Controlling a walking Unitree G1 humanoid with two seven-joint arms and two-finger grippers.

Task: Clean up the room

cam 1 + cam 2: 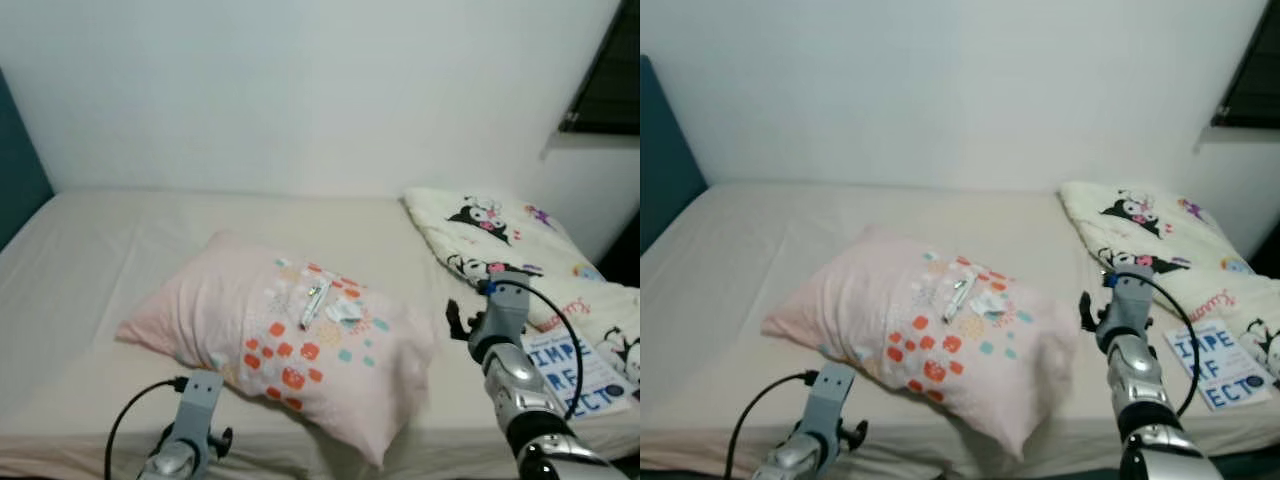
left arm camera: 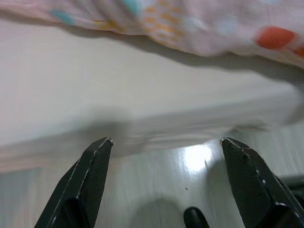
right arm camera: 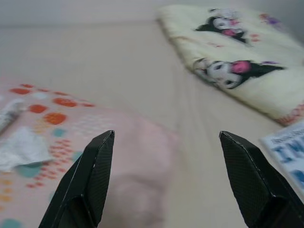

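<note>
A pink pillow [image 1: 290, 345] lies on the bed [image 1: 100, 260] with a crumpled tissue [image 1: 343, 312] on top. The right pincer [image 3: 166, 180] hovers over its corner, fingers apart. The left pincer [image 2: 166, 185] hangs wide apart by the bed's edge.

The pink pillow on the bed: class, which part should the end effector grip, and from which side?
Grip the pink pillow at its near right corner, coming from the right. That corner bulges free toward the bed edge, just beside the open right end effector. Avoid the top, where a wrapper and tissue lie loose.
</note>
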